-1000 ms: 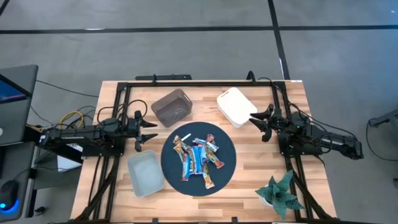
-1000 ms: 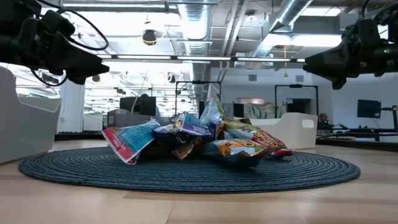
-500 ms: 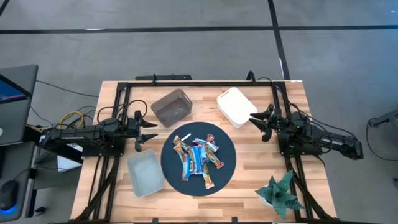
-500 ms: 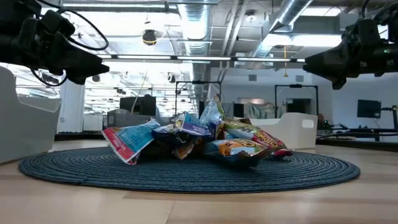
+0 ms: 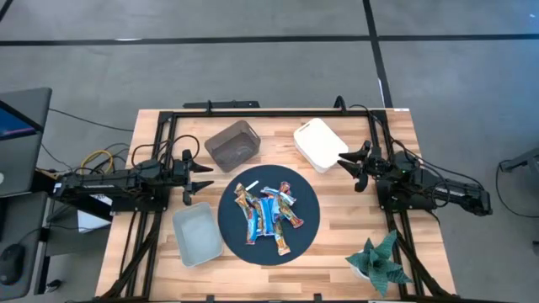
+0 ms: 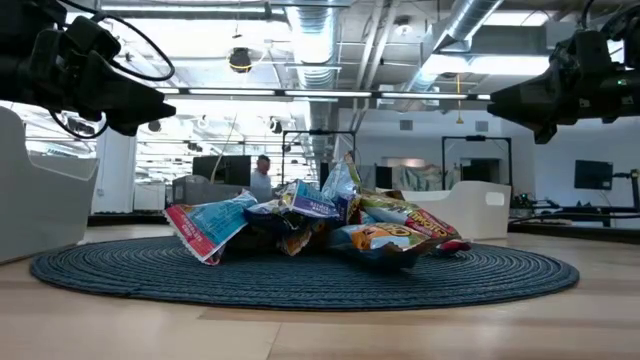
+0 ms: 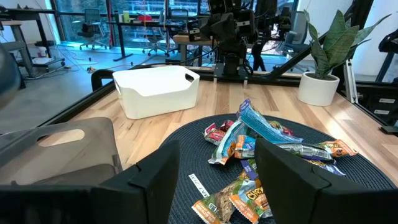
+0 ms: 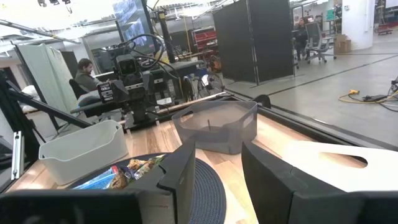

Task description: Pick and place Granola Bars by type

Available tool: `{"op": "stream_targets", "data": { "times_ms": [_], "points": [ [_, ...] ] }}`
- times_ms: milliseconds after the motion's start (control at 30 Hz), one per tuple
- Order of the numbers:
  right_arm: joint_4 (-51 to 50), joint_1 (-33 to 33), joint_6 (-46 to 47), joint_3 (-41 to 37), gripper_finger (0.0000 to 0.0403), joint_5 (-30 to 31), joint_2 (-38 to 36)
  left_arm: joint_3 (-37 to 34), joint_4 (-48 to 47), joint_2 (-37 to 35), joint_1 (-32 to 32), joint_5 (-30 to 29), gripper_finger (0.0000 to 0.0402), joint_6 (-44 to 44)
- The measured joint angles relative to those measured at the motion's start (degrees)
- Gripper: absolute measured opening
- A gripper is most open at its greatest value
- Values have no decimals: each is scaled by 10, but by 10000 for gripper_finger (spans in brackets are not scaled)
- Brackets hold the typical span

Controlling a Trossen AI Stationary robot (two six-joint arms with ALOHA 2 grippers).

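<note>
Granola Bars [image 5: 268, 215] are heaped at the middle of the round dark mat [image 5: 227, 220]. Left end effector [image 5: 205, 180] is held beside the mat, fingers apart, empty. Right end effector [image 5: 346, 163] likewise held opposite, fingers apart.

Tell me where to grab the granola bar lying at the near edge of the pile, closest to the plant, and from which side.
Grip that orange-brown granola bar across its narrow width, near the middle, coming straight down from above. It rests on other bars and sticks out from the pile, so its long edges look free. The right gripper, open, seems the likelier one.
</note>
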Motion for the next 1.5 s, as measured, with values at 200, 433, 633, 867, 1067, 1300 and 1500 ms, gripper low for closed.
{"op": "stream_targets", "data": {
  "times_ms": [200, 433, 633, 867, 1067, 1300, 1500],
  "points": [
    [0, 0, 0, 0, 125, 0, 0, 0, 0, 0, 0, 0, 203, 0],
    [0, 0, 0, 0, 125, 0, 0, 0, 0, 0, 0, 0, 203, 0],
    [0, 0, 0, 0, 125, 0, 0, -1, 13, 0, 0, -1, 203, -37],
    [0, 0, 0, 0, 125, 0, 0, -1, 36, 0, 0, -30, 203, -365],
    [1, 0, 1, 0, 125, 0, 0, -1, 48, 0, 0, -56, 203, -631],
    [103, 0, 325, 0, 125, 3, 0, -1, 40, 0, 0, -103, 203, -635],
    [132, -1, 422, 0, 125, 3, 0, 0, 27, 0, 0, -160, 203, -638]
  ]
}}
